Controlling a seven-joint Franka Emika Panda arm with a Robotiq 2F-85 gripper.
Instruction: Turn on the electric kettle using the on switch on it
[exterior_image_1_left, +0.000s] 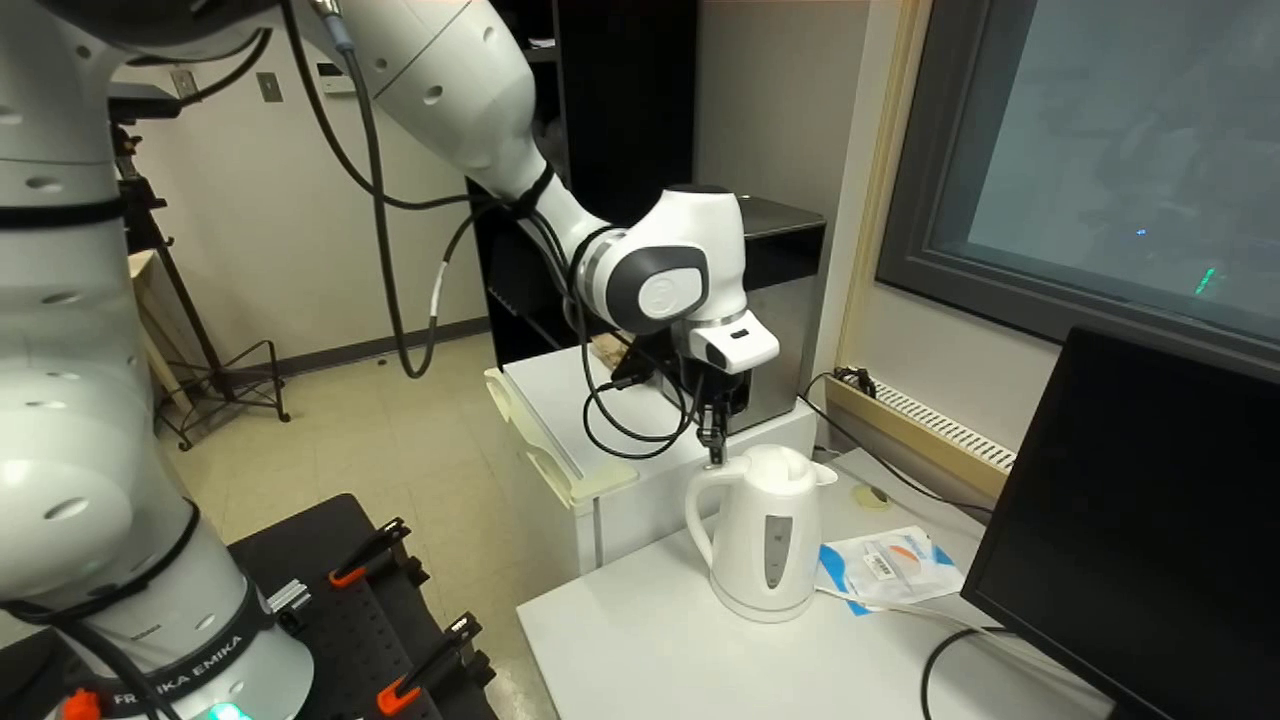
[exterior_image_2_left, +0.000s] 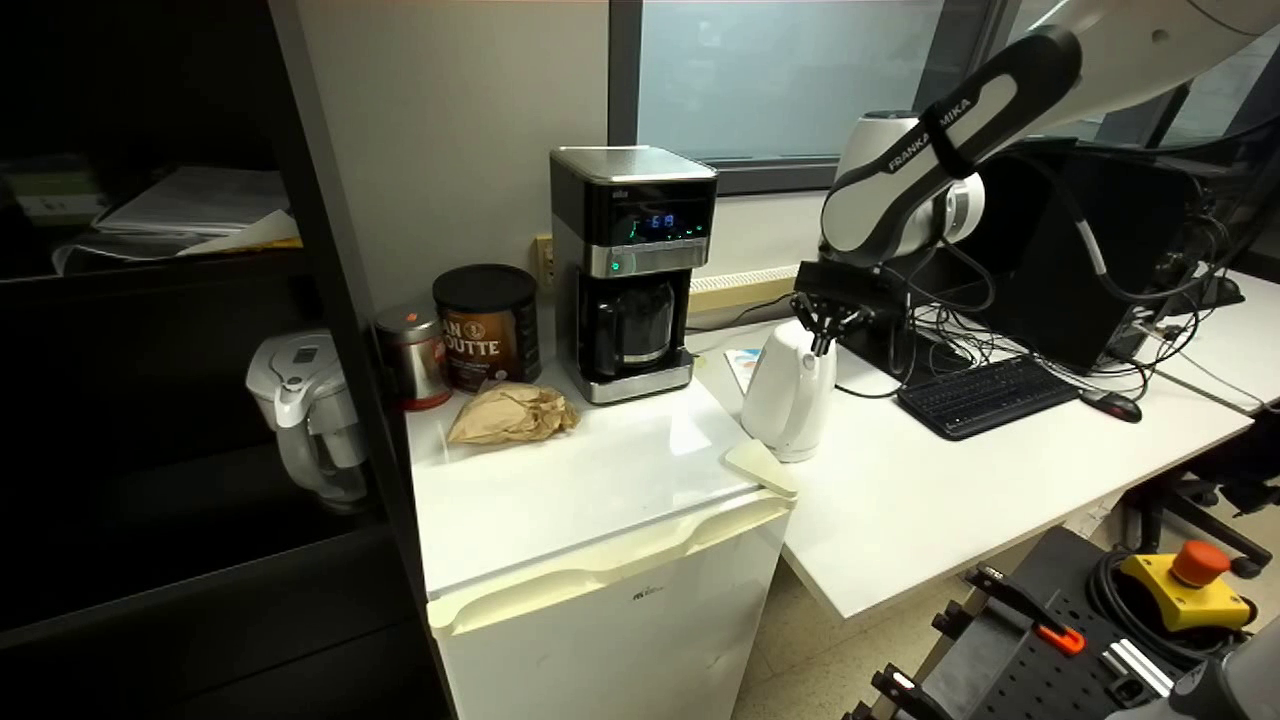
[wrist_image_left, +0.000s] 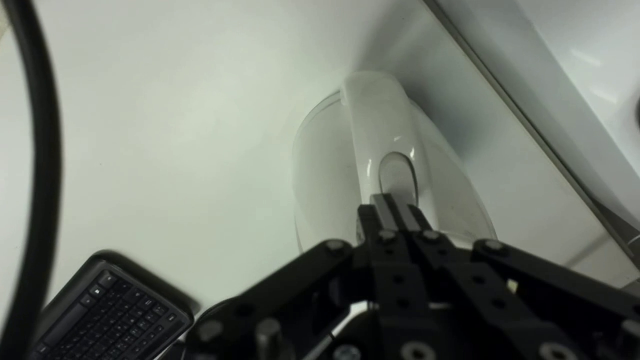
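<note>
The white electric kettle (exterior_image_1_left: 745, 545) stands upright on the white table; it also shows in an exterior view (exterior_image_2_left: 772, 400). In the wrist view its loop handle (wrist_image_left: 377, 110) is seen from above, with an oval switch (wrist_image_left: 398, 175) set in the handle's top. My gripper points down over the handle in both exterior views (exterior_image_1_left: 715, 458) (exterior_image_2_left: 820, 348). In the wrist view its fingertips (wrist_image_left: 392, 200) are closed together with nothing between them. They lie over the near end of the oval switch and hide part of it. I cannot tell whether they touch or press it.
A white mini fridge (exterior_image_2_left: 600, 510) stands beside the table, with a black coffee maker (exterior_image_2_left: 632, 280) on it. A monitor (exterior_image_1_left: 1140, 500), a plastic packet (exterior_image_1_left: 890, 565) and a keyboard (exterior_image_2_left: 985, 395) are on the table. A black cable (wrist_image_left: 44, 150) hangs near the gripper.
</note>
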